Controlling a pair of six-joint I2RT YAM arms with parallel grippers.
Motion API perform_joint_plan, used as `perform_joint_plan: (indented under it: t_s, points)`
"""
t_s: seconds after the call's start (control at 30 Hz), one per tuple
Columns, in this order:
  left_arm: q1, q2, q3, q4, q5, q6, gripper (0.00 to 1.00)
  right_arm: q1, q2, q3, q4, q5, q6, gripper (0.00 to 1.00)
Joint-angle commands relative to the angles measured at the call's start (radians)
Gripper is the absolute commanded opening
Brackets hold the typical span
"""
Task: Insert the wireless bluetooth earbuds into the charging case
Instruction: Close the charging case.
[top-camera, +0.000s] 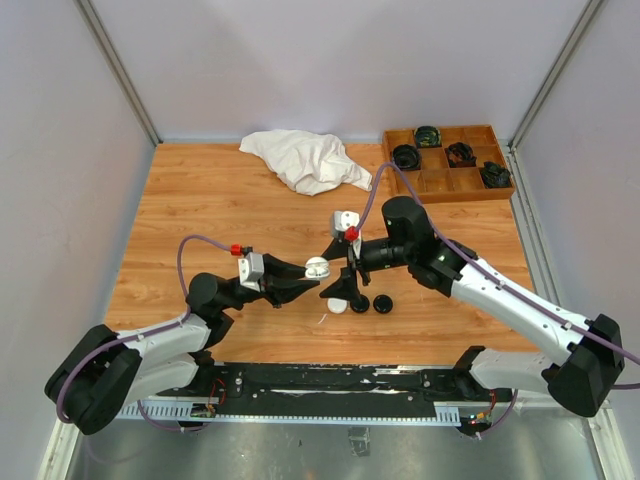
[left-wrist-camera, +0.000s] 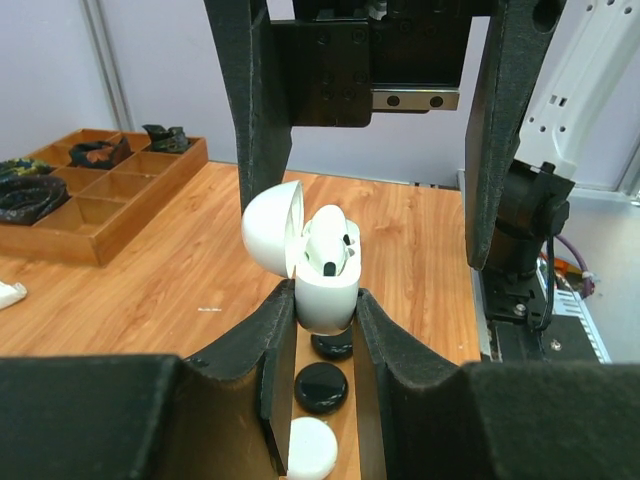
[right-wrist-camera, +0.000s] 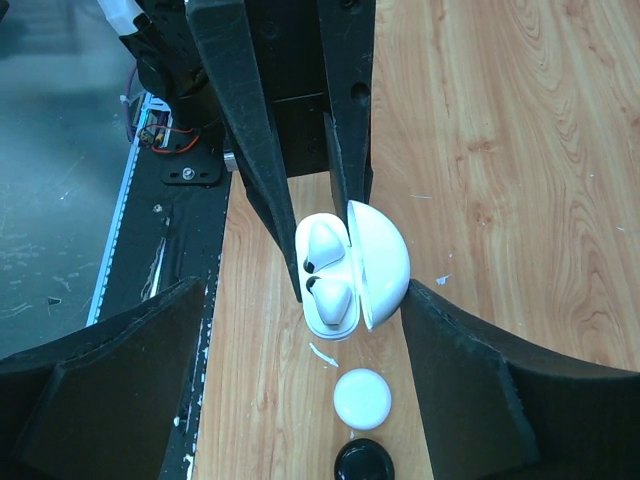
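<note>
Your left gripper (left-wrist-camera: 325, 302) clamps the open case (right-wrist-camera: 378, 265) — two earbuds (right-wrist-camera: 325, 246) inside it; right gripper (left-wrist-camera: 375, 225) near case, jaws apart.

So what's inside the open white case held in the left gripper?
Two white earbuds sit in the charging case, side by side. Their stems are hidden down in its wells.

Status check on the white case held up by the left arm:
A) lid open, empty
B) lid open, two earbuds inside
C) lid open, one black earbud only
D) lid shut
B: the right wrist view shows the charging case between the jaws of the left gripper, lid swung open, with two white earbuds inside.
</note>
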Motion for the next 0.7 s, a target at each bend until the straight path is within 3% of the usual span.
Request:
perform_joint_plan:
  t_s: [0.0, 0.27, 0.43, 0.67]
  points:
    - [-0.004, 0.005, 0.029, -0.014, -0.055, -0.027, 0.0, -0.011, -0.002, 0.032, 0.014, -0.081, 0.002, 0.8]
    - [-0.004, 0.035, 0.04, -0.044, -0.125, -0.111, 0.0, -0.017, -0.013, 0.012, 0.006, -0.032, 0.005, 0.79]
    - [-0.004, 0.049, 0.045, -0.073, -0.14, -0.197, 0.0, -0.029, -0.043, -0.008, -0.004, 0.167, 0.032, 0.79]
    - [-0.004, 0.052, 0.083, -0.424, -0.175, -0.39, 0.0, -0.035, -0.15, -0.086, -0.002, 0.497, 0.106, 0.82]
